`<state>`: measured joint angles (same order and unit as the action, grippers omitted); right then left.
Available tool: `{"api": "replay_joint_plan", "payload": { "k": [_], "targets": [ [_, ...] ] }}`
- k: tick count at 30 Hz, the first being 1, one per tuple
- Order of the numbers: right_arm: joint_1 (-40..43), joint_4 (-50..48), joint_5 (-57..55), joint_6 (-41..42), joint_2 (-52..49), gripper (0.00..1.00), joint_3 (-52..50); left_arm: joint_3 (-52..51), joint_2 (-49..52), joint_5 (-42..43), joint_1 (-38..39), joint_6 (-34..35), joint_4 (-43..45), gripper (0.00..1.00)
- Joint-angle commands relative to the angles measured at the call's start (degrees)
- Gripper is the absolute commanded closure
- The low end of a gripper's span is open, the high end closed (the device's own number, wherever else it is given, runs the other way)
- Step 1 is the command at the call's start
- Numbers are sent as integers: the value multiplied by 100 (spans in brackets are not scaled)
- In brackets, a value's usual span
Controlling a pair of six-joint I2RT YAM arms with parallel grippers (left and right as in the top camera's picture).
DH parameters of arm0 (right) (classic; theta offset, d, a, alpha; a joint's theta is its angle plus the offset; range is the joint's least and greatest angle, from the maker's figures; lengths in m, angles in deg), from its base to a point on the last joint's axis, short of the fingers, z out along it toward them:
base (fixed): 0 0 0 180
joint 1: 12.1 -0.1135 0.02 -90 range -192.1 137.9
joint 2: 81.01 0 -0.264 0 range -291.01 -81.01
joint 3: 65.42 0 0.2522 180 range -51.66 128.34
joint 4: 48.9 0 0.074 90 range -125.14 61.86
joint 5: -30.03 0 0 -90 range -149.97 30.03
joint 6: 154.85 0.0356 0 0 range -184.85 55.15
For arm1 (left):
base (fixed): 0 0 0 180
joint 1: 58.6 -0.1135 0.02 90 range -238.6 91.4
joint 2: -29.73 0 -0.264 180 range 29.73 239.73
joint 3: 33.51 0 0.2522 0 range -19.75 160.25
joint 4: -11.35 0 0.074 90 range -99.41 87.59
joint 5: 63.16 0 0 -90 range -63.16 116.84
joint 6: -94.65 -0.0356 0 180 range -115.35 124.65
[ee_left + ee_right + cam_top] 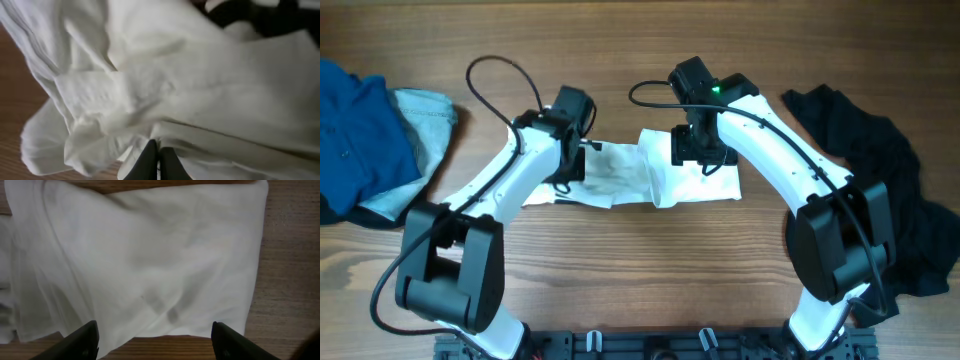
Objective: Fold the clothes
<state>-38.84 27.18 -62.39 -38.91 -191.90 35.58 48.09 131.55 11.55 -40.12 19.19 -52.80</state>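
The white shirt lies partly folded in the middle of the wooden table. My left gripper is over its left part, shut with the fingers pinching a fold of the white cloth; rumpled layers of the shirt fill the left wrist view. My right gripper hovers over the shirt's right part, open and empty. The flat folded cloth lies smooth below it. Some black print shows at the top right of the left wrist view.
A blue garment on a grey cloth lies at the left edge. A black garment is heaped at the right. Bare wood shows in front of the shirt.
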Motion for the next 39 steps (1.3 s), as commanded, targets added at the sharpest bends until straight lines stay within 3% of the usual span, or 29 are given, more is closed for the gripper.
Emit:
{"api": "replay_joint_plan", "payload": {
  "k": [1,9,12,15,17,18,24,28,33,36,39],
  "targets": [
    [-7,13,-15,105,48,27,39,186,-48,-258,-11,94,74,96],
    [-7,55,-17,103,48,27,39,-286,20,-260,-240,94,125,94],
    [-7,55,-17,105,48,27,39,-507,20,-256,-450,98,201,85],
    [-7,55,-17,105,48,27,39,-496,15,-256,-527,96,190,83],
    [-7,57,-17,103,48,28,39,-422,-11,-258,-527,96,50,69],
    [-7,57,-17,103,48,27,39,-367,-26,-264,-529,96,-57,52],
    [-4,55,-83,57,48,27,39,50,-275,-227,-994,164,-527,32],
    [-4,26,-83,-44,48,27,39,83,-485,710,-1438,177,-74,7],
    [-4,2,-105,-48,48,27,39,76,-439,1362,-2033,98,17,1],
    [-4,-35,-103,-46,48,26,39,74,-435,2323,-2216,-487,111,0],
    [-4,-31,-103,-46,48,26,39,74,-409,2428,-2214,-999,125,0]
  ]
}}
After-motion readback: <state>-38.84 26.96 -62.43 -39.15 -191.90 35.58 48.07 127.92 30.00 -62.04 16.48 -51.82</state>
